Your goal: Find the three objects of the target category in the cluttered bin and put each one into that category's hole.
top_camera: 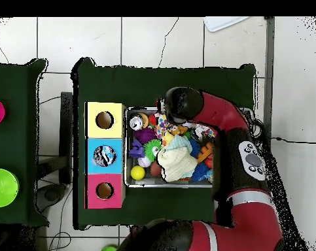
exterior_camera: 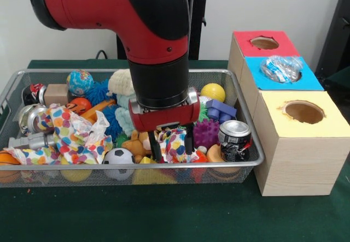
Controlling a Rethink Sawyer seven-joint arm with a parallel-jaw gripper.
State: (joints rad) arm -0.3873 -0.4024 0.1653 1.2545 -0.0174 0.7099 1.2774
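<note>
A wire bin (exterior_camera: pixel 11 89) on the green desk (exterior_camera: pixel 164 214) holds crumpled spotted paper (exterior_camera: pixel 71 135), balls and toys. The gripper (exterior_camera: pixel 172 146) reaches down into it, fingers open around another spotted paper wad (exterior_camera: pixel 174 142). A crushed can (exterior_camera: pixel 235 139) stands beside three boxes; the blue hole (exterior_camera: pixel 281 69) holds crumpled clear plastic.

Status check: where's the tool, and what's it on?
Tool down in bin, fingers straddling the dot-print wrapper. Clear plastic sits in blue box hole. Soda can, purple spiky ball crowd beside.
</note>
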